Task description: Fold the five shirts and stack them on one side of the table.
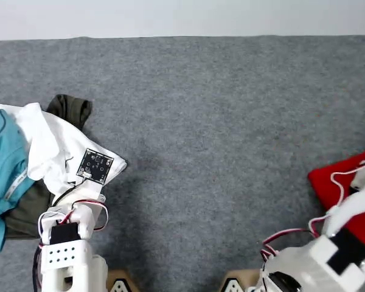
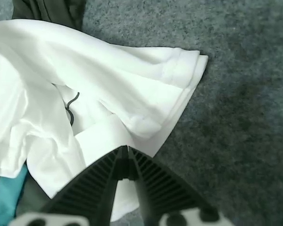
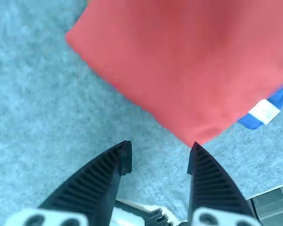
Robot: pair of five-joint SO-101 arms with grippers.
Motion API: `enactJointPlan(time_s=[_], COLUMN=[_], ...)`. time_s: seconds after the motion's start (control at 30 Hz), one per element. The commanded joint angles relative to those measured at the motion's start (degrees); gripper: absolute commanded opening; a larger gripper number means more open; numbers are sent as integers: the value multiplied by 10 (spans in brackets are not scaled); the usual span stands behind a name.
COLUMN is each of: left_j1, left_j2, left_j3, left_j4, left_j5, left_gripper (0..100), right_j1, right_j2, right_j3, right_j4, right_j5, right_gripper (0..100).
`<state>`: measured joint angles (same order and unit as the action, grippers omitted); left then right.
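We see a table covered with grey felt-like cloth [image 1: 219, 121]. At its left edge lies a loose pile of three shirts: a crumpled white cotton shirt [image 1: 48, 146] on top, a teal shirt [image 1: 6, 158] touching it on the side nearest the edge, and a dark olive shirt [image 1: 73, 108] under both, with one part showing toward the far edge. The left end effector [image 2: 128, 151] hangs over the white shirt [image 2: 108, 80], and its two black ribbed fingers are pressed together at the tips. We cannot tell if any cloth is caught between them. One white sleeve hem lies flat on the grey surface. At the right edge of the table lies a folded red shirt [image 1: 340, 182]. The right end effector [image 3: 160, 150] is just beside the corner of this red shirt [image 3: 193, 56], over the bare grey surface, with its fingers apart and nothing between them. A piece of blue cloth [image 3: 279, 99] with a small white label shows from under the red shirt.
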<state>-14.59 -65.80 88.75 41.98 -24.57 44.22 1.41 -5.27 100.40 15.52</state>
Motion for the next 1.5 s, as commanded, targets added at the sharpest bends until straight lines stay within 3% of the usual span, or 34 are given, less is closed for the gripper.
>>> enactJointPlan(time_s=[0.0, 0.2, 0.47, 0.6, 0.8, 1.03, 1.47], left_j1=[4, 2, 2, 2, 2, 1, -118], left_j2=[-4, -4, -2, 0, 0, 11, 387], left_j3=[-38, -155, -322, -403, -490, -545, -811], left_j4=[43, 191, 324, 390, 493, 537, 585], left_j5=[-5, -2, 20, 69, 75, 76, 111], left_gripper=[2, 2, 2, 3, 3, 3, 5], right_j1=[-15, -71, -155, -156, -154, -153, -152], right_j2=[-86, -237, -407, -470, -512, -521, -521], right_j3=[19, 80, 222, 279, 345, 366, 366], right_j4=[22, 22, 21, 20, 20, 20, 22], right_j5=[3, 7, 2, 2, 2, 2, 3], right_gripper=[186, 25, 8, 10, 10, 10, 10])
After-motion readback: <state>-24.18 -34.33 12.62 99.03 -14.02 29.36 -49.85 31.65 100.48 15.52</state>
